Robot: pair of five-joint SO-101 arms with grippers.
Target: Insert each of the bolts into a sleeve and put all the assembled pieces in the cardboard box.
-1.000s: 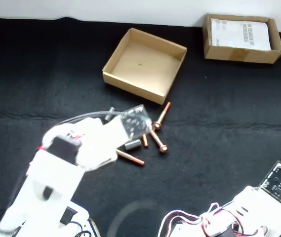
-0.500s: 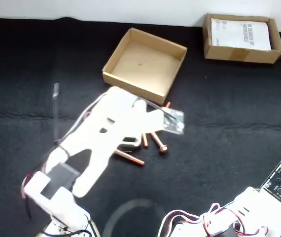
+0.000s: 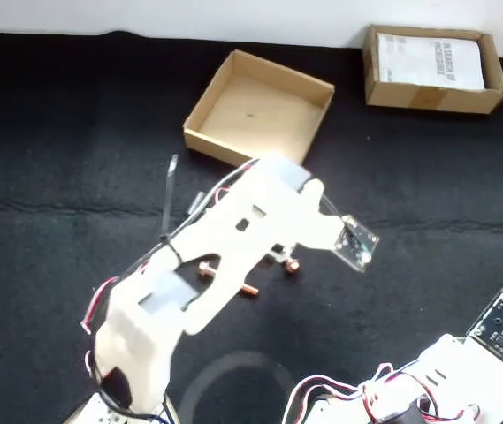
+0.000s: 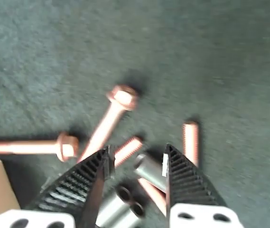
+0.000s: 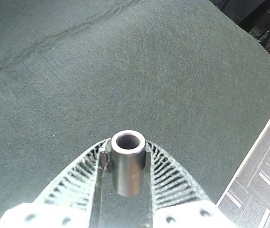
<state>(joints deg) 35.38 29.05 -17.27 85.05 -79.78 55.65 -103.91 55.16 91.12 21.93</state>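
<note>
A black cloth-covered table [image 3: 428, 177] carries an open, shallow cardboard box [image 3: 233, 152] at the far side. A small heap of copper bolts and grey sleeves lies in front of it, under the outstretched left arm [image 3: 233, 238].

The left pincer [image 4: 138, 151] hangs over that heap, released, with its two toothed jaws spread apart and nothing gripped. One loose sleeve [image 4: 151, 168] lies low between the jaws, close to one of them. A short threaded bolt shaft [image 4: 127, 149] pokes in from near the other. A second loose sleeve [image 4: 120, 209] sits further back, toward the pincer's palm. The view here is soft, so which piece sits squarely in the gap is hard to judge.

Just beyond the jaw tips lies a flange-headed bolt [image 4: 107, 122]. Its long axis slants toward the pincer, head at the far end. Another bolt [image 4: 30, 147] lies crosswise beside it.

The right pincer [image 5: 127, 142] is at the near right corner of the table, well apart from the heap. It is clenched on a held sleeve [image 5: 127, 166], whose open bore faces out past the fingertips.

The left arm is much the nearer to the bolts, so fetching one probably falls to it.
</note>
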